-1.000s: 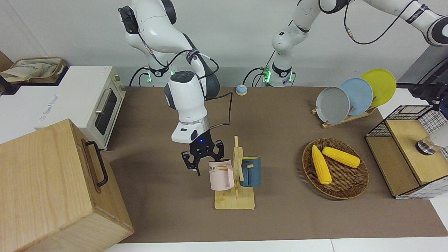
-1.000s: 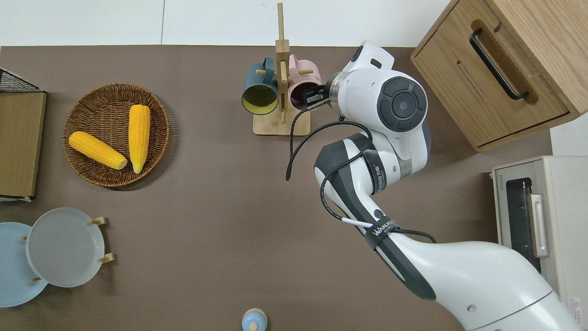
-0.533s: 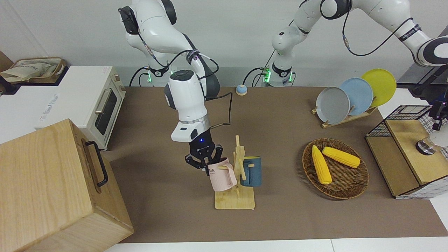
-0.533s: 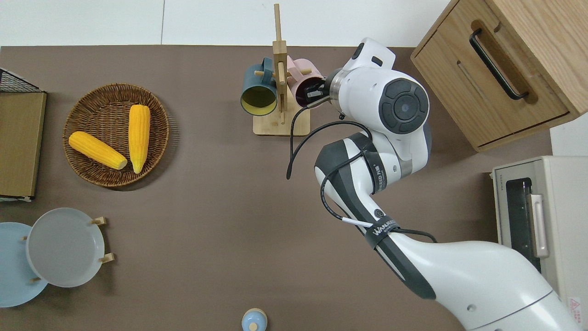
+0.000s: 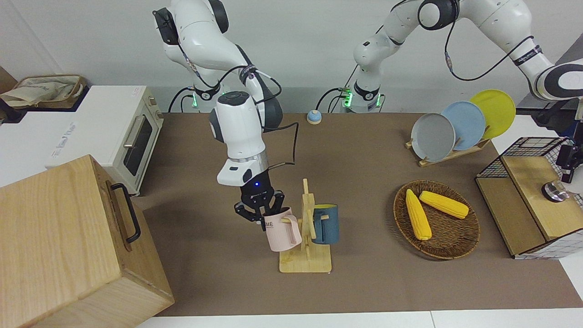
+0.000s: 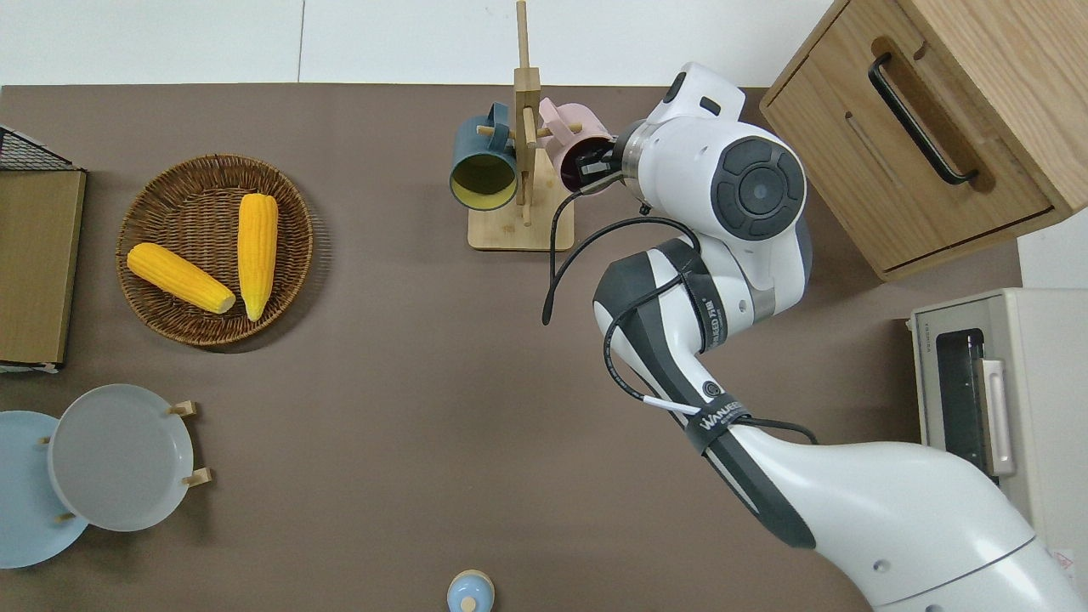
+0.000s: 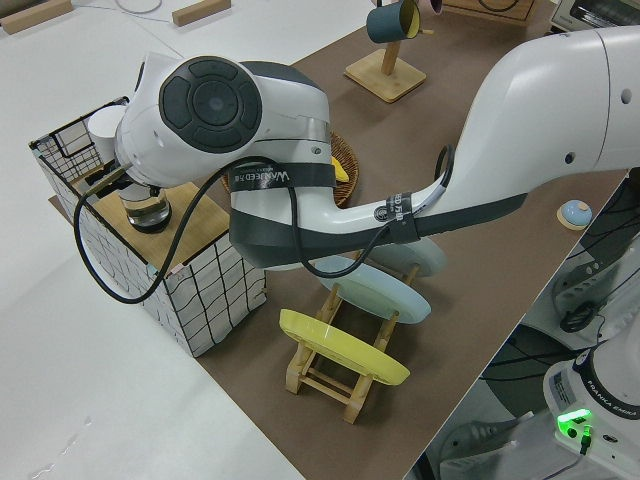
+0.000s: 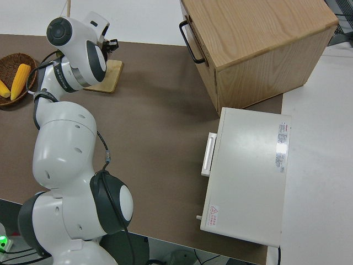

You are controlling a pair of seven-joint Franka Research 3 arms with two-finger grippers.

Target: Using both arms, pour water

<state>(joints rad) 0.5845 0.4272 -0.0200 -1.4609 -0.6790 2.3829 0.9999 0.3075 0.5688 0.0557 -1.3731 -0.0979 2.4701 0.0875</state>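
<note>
While right tool [image 5: 263, 215] pinches pink mug [image 5: 282, 230] rim, brown mat [image 5: 364, 150] covers table; left tool state unclear.

— What's hidden around the right claw [image 5: 262, 212]?

— From overhead its fingers are covered by the arm's white wrist; only a black part shows at the rim of the tilted pink ceramic mug [image 6: 580, 155].

— And the left claw [image 5: 570, 159]?

— Cut off at the front view's edge; the side view hides it under the arm, so whether it's open can't be told.

— Anything else cropped?

— The pale blue round plate [image 6: 21, 510] runs off the overhead edge.
</note>
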